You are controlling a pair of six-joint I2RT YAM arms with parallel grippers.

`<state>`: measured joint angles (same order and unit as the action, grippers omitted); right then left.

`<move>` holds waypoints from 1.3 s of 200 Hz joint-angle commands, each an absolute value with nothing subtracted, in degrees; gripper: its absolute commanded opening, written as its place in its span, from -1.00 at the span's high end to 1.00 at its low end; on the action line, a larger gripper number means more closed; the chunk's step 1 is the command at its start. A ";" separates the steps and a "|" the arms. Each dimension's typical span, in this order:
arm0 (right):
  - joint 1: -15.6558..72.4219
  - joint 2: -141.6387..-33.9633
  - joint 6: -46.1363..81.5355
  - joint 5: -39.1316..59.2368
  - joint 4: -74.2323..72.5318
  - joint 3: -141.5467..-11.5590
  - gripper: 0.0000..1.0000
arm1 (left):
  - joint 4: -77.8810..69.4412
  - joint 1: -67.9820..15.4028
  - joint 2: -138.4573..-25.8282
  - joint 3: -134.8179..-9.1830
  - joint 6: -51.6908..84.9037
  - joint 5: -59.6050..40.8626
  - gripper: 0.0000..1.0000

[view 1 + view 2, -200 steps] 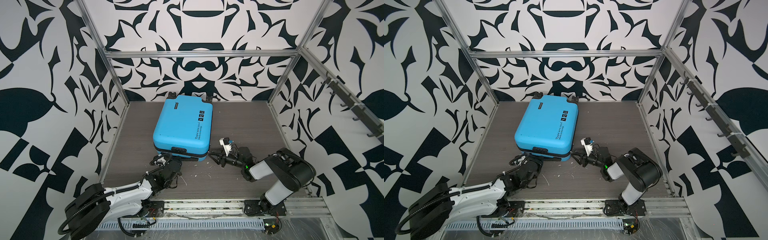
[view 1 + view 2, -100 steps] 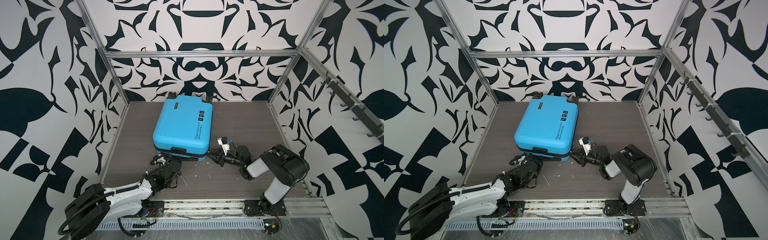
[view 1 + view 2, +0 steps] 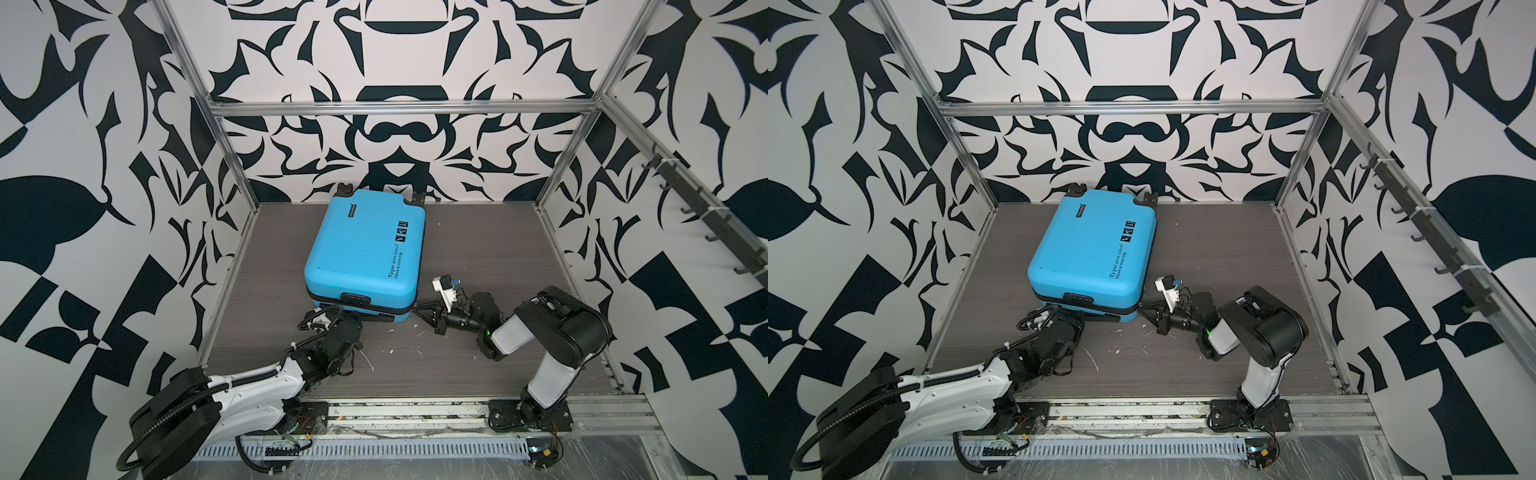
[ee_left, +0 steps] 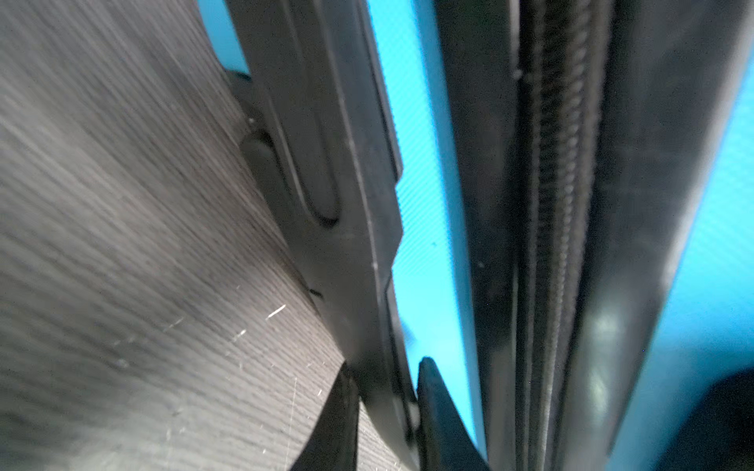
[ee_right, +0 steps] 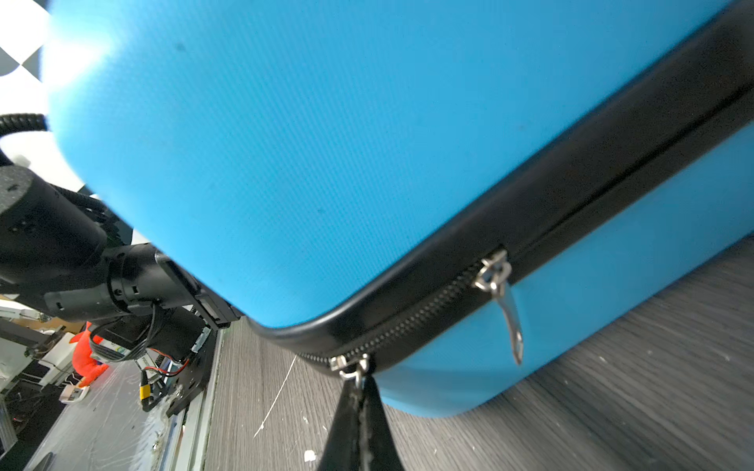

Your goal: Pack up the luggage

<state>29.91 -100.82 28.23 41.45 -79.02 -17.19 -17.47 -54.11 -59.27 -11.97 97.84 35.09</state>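
Observation:
The bright blue luggage [image 3: 365, 249] [image 3: 1092, 249] lies flat and closed on the wood-grain table, wheels toward the back wall. My left gripper [image 3: 351, 318] [image 4: 387, 391] is at its front side, shut on the black handle [image 4: 326, 204], which sits between the two fingers. My right gripper [image 3: 417, 309] [image 5: 361, 401] is at the front right corner, fingers pressed together on a metal zipper pull [image 5: 353, 369] on the black zipper band [image 5: 530, 212]. A second zipper pull [image 5: 504, 293] hangs free further along the band.
Small white scraps [image 3: 370, 361] lie on the table in front of the luggage. Metal frame posts [image 3: 232, 166] line the table's sides. A rail of black hooks [image 3: 706, 216] runs along the right wall. The left arm [image 5: 81, 253] shows in the right wrist view.
My right gripper has moved left to the luggage's front corner and its fingers have come together on the zipper pull. The left arm and the luggage have not moved.

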 commanded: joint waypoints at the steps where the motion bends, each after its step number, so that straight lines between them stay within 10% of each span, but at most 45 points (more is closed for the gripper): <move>1: 29.30 -100.34 30.28 31.77 -81.39 -18.57 1.00 | -13.41 -54.25 -58.41 -11.19 91.45 35.96 1.00; 127: 25.93 -101.12 33.22 29.01 -78.95 -22.17 1.00 | -8.16 -54.14 -54.30 -11.00 90.85 36.48 1.00; 147: 26.02 -100.43 32.98 29.68 -77.71 -21.21 0.31 | -8.95 -54.14 -54.43 -12.03 88.08 36.51 0.99; 157: 26.02 -99.91 32.62 30.02 -78.42 -19.80 -0.45 | -8.55 -54.14 -54.00 -13.33 85.09 36.03 0.50; 172: 25.85 -98.42 31.86 29.36 -78.25 -17.79 -0.68 | -4.92 -54.14 -53.03 -17.34 79.04 34.90 -0.12; 224: 20.30 -87.17 31.28 27.99 -68.35 -14.88 -0.98 | 8.32 -54.23 -50.52 -35.36 53.29 28.27 -0.68; 260: 19.34 -69.26 24.86 14.60 -32.40 -24.75 -0.98 | 13.60 -53.83 -50.76 -48.81 29.92 39.94 -0.93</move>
<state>19.51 -79.26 30.11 25.32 -56.47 -16.56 10.55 -54.35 -52.12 -42.28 51.16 31.16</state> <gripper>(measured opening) 0.989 0.941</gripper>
